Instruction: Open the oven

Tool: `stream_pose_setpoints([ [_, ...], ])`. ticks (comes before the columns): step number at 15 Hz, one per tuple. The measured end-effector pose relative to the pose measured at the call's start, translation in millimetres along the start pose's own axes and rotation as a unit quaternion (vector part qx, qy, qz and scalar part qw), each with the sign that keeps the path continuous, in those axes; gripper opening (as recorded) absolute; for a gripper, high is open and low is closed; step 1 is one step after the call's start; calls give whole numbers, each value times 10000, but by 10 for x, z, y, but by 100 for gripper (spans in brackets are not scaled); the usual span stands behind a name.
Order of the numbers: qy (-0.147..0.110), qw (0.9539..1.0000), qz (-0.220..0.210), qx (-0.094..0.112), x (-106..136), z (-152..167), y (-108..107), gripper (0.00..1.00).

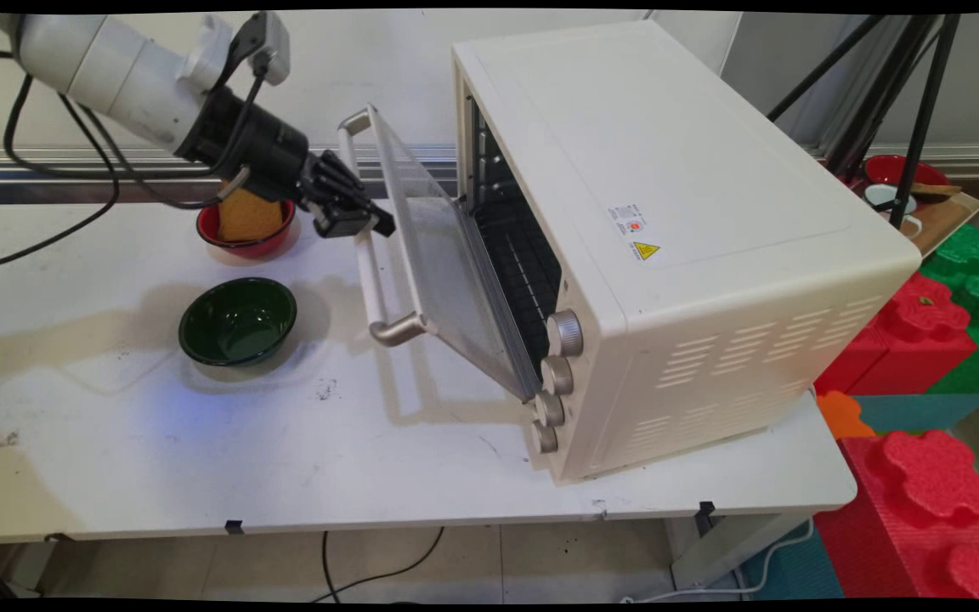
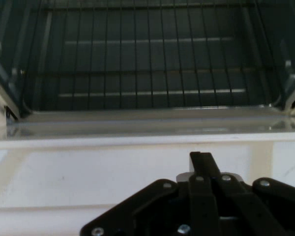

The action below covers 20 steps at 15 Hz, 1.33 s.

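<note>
Shut gripper at oven door handle (image 1: 379, 280); door (image 1: 443, 272) half-open, tilted leftward.

The white arm (image 1: 116, 72) enters from the upper left of the main view and slopes down toward the right, black cables (image 1: 56, 183) looping beneath it. A small grey box (image 1: 264, 47) sits on top of the wrist. Beyond the white link comes a black cylindrical section, then the black gripper (image 1: 362, 223), pointing right and slightly down at centre left. In the hand view its linkage fills the bottom edge, and the two fingers (image 2: 202, 164) stand pressed together as one narrow upright stub.
</note>
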Motion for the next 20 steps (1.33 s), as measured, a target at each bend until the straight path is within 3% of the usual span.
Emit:
stream_pose_setpoints([
  [20, -453, 9985, 257, -173, -975, 147, 76, 0],
])
